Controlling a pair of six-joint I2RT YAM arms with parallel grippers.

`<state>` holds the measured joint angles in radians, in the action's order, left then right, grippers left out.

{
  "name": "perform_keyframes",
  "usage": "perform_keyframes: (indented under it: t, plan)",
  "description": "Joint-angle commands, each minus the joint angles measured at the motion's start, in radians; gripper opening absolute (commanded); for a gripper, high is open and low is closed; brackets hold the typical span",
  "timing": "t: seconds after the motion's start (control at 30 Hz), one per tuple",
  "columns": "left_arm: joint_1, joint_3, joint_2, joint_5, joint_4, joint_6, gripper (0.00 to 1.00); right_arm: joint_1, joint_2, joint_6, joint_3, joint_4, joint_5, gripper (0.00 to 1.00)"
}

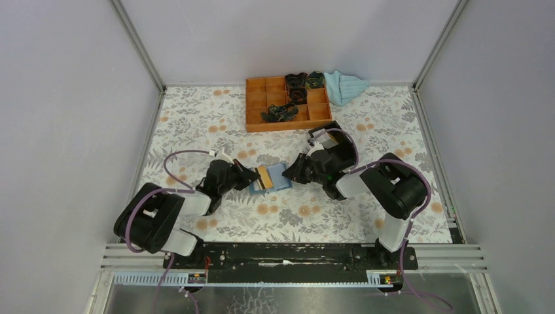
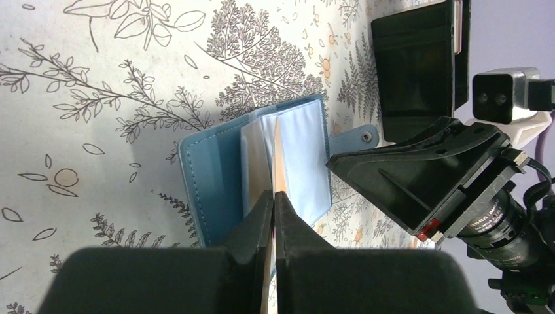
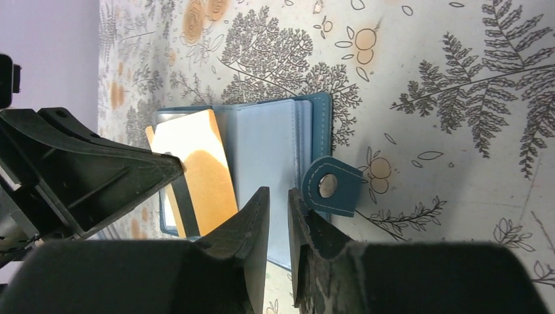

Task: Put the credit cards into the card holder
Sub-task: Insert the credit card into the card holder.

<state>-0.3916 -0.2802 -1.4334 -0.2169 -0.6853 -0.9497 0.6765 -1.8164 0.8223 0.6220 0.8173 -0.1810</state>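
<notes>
At the tabletop's middle, both arms are reaching low toward the open card holder. The left gripper jaws are pinching a tan credit card edgewise. The right gripper jaws are standing narrowly apart over the holder's edge; whether they are gripping it is unclear.

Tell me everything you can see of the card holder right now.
The card holder lies open on the floral table between both arms: teal-blue stitched cover, pale blue clear-looking sleeves, a snap tab sticking out on one side. The left tool, shut on a tan-orange card, holds it edge-on among the sleeves. The right tool sits at a sleeve's edge.
</notes>
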Motion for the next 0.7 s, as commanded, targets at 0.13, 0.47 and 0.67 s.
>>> perform_keyframes:
  t: [0.13, 0.47, 0.67]
  plan:
    - [0.003, -0.017, -0.053, 0.000, 0.012, 0.019, 0.02, 0.019, 0.031, -0.075, 0.062, -0.123, 0.066, 0.23]
    - [0.000, -0.019, -0.106, -0.017, -0.037, -0.001, 0.03, 0.033, 0.010, -0.093, 0.097, -0.192, 0.080, 0.22]
    - [-0.004, -0.011, -0.124, -0.019, -0.067, -0.011, 0.03, 0.034, 0.004, -0.093, 0.104, -0.203, 0.081, 0.22]
